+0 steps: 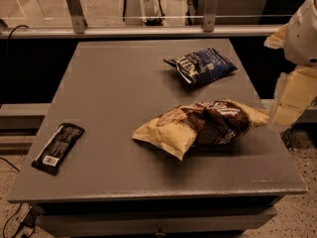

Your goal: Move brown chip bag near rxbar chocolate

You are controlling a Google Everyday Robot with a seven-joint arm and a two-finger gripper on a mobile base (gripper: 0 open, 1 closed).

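The brown chip bag lies on its side right of the middle of the grey table; it is tan-yellow with a dark brown centre. The rxbar chocolate, a flat black wrapper with a white label patch, lies near the table's front left edge, far from the bag. My gripper comes in from the right edge of the view and hovers above the bag's right end, not touching it. The arm rises above it at the upper right.
A smaller dark-blue chip bag lies at the back right of the table. A glass railing with metal posts runs behind the table. The table's front edge drops to a speckled floor.
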